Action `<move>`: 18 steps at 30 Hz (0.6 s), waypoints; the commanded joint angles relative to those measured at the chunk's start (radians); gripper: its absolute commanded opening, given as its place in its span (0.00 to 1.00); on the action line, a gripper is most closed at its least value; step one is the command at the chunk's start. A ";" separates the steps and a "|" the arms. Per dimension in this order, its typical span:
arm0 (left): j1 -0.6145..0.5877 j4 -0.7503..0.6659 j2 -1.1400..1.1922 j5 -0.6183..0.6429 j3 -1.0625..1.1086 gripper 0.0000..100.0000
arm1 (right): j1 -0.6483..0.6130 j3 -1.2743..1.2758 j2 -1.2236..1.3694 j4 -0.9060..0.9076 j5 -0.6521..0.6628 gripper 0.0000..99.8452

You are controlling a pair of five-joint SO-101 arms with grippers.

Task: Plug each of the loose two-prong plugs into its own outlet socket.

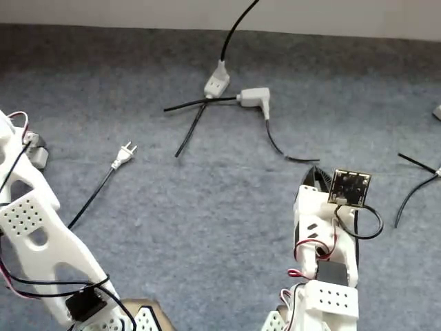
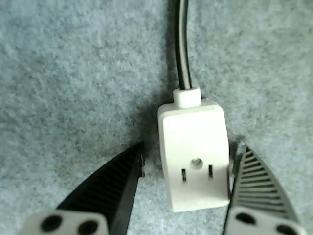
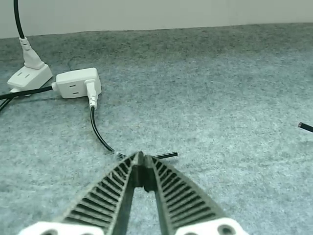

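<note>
A white outlet socket with a black cord lies on the grey carpet between the open fingers of my left gripper; one finger sits against its side, while the other stands a little off. In the high view this gripper is at the far left edge. A loose two-prong plug on a black cord lies to its right. My right gripper is shut on nothing, tips low over the carpet by a cord end. Two white sockets lie at the back, each with a plug in it.
Black cords cross beside the two back sockets. More cord ends and a pale object lie at the right edge. A pale wall borders the carpet at the back. Open carpet spans the middle.
</note>
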 commanded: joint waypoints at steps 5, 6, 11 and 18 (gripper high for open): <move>0.004 0.140 0.059 -0.149 -0.389 0.08 | -0.007 0.097 -0.007 -0.022 0.012 0.01; 0.004 0.141 0.059 -0.180 -0.420 0.06 | -0.008 0.097 -0.007 -0.022 0.012 0.01; 0.045 0.147 0.056 -0.351 -0.507 0.04 | -0.008 0.097 -0.007 -0.022 0.012 0.01; 0.105 0.150 -0.045 -0.557 -0.461 0.04 | -0.008 0.097 -0.007 -0.022 0.012 0.01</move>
